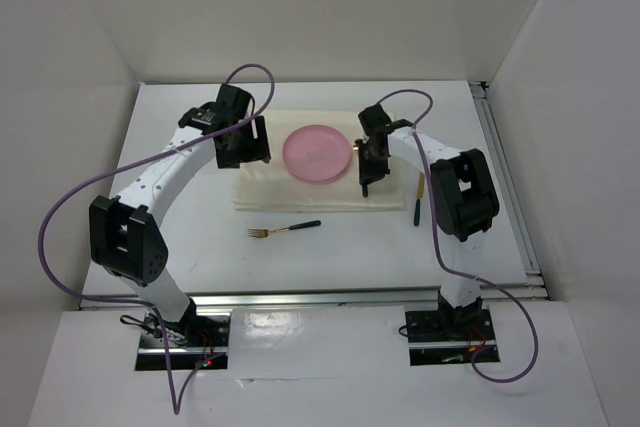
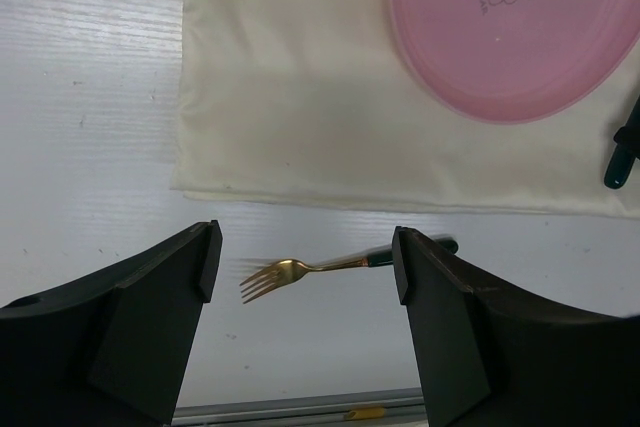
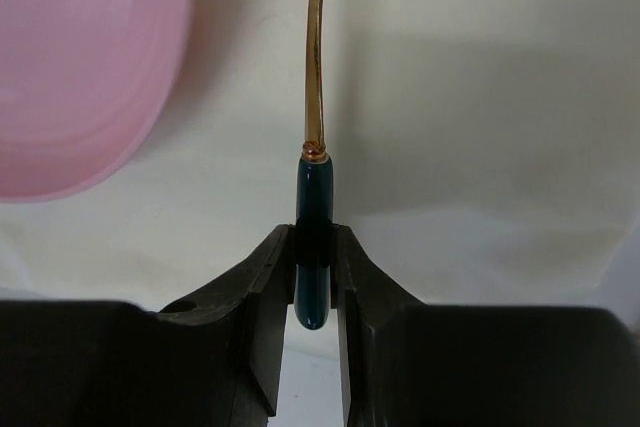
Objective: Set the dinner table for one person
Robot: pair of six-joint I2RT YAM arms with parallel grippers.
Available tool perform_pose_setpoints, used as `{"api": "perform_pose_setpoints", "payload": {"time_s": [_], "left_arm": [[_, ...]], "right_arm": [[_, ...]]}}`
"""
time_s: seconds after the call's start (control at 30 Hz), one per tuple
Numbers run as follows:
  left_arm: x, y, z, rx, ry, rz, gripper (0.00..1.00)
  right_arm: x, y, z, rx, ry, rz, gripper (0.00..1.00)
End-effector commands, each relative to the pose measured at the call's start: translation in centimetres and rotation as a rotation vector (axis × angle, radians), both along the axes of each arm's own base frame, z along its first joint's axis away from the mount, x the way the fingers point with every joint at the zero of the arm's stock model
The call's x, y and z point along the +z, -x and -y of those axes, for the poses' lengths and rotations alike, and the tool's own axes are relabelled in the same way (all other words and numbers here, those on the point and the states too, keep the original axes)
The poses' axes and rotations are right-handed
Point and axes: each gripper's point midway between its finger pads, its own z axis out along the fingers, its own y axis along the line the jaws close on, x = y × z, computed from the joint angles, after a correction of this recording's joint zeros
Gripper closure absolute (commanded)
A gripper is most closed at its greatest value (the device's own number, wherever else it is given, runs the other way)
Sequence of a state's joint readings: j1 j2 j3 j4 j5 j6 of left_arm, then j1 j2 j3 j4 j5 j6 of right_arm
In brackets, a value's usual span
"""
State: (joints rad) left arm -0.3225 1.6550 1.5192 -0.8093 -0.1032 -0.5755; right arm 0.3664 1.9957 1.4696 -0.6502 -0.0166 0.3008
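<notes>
The white dinner table [image 1: 180,137] carries a cream cloth mat [image 1: 300,187] with a pink plate [image 1: 317,152] on it. My right gripper [image 1: 367,177] is over the mat's right part, just right of the plate. It is shut on the dark green handle of a gold utensil [image 3: 315,97], whose head is cut off at the top of the right wrist view. My left gripper [image 1: 245,147] is open and empty above the mat's left edge. A gold fork [image 1: 285,230] with a dark handle lies on the table in front of the mat and shows between the left fingers [image 2: 300,269].
A second gold utensil with a dark handle [image 1: 420,197] lies on the table right of the mat. Aluminium rails [image 1: 510,187] edge the table on the right and at the front. White walls close in the left, back and right sides.
</notes>
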Motion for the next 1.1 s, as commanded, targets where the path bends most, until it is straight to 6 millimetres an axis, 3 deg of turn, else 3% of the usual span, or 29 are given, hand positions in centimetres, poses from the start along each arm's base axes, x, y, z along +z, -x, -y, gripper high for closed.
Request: {"api": "perform_pose_setpoints", "payload": {"time_s": [0.0, 0.13, 0.2, 0.27, 0.4, 0.53, 0.57, 0.67, 0.73, 0.77, 0.8, 0.9, 1.07], "left_arm": [[1.4, -0.8, 0.0, -0.009, -0.012, 0.04, 0.13], [1.4, -0.8, 0.0, -0.009, -0.012, 0.04, 0.13], [1.4, -0.8, 0.0, -0.009, -0.012, 0.04, 0.13], [1.4, -0.8, 0.0, -0.009, -0.012, 0.04, 0.13], [1.4, -1.1, 0.1, -0.009, -0.012, 0.038, 0.13], [1.2, -1.1, 0.1, -0.009, -0.015, 0.03, 0.13], [1.2, -1.0, 0.2, -0.014, -0.008, 0.027, 0.13], [1.6, -1.2, 0.3, -0.014, -0.005, 0.037, 0.13], [1.6, -1.3, 0.1, -0.017, -0.017, 0.041, 0.13], [1.6, -1.3, 0.1, -0.017, -0.017, 0.041, 0.13], [1.3, -1.1, 0.1, -0.017, -0.02, 0.032, 0.13], [1.0, -0.9, 0.0, -0.017, -0.023, 0.023, 0.13], [1.4, -1.0, 0.2, -0.022, -0.009, 0.038, 0.13]], "right_arm": [[0.4, -1.8, 0.7, -0.074, -0.02, 0.03, 1.0], [-0.4, -1.4, 1.5, -0.108, -0.035, 0.002, 0.98], [-0.3, -1.4, 1.4, -0.116, -0.038, 0.001, 0.86], [-0.4, -1.5, 1.6, -0.121, -0.029, 0.004, 0.66], [1.3, -1.8, 1.7, -0.116, -0.032, 0.048, 0.41], [2.6, -1.7, 2.6, -0.124, 0.008, 0.057, 0.35], [3.8, -1.7, 2.9, -0.146, 0.012, 0.083, 0.35], [4.7, -1.2, 5.8, -0.256, 0.055, 0.113, 0.37], [5.0, 1.2, 8.3, -0.359, 0.052, 0.118, 0.4], [6.0, 0.9, 9.0, -0.398, 0.048, 0.148, 0.4], [4.7, 2.3, 10.3, -0.442, 0.083, 0.127, 0.4], [3.3, 5.0, 13.0, -0.558, 0.103, 0.098, 0.4], [1.0, 7.3, 15.4, -0.638, 0.095, 0.043, 0.4]]}}
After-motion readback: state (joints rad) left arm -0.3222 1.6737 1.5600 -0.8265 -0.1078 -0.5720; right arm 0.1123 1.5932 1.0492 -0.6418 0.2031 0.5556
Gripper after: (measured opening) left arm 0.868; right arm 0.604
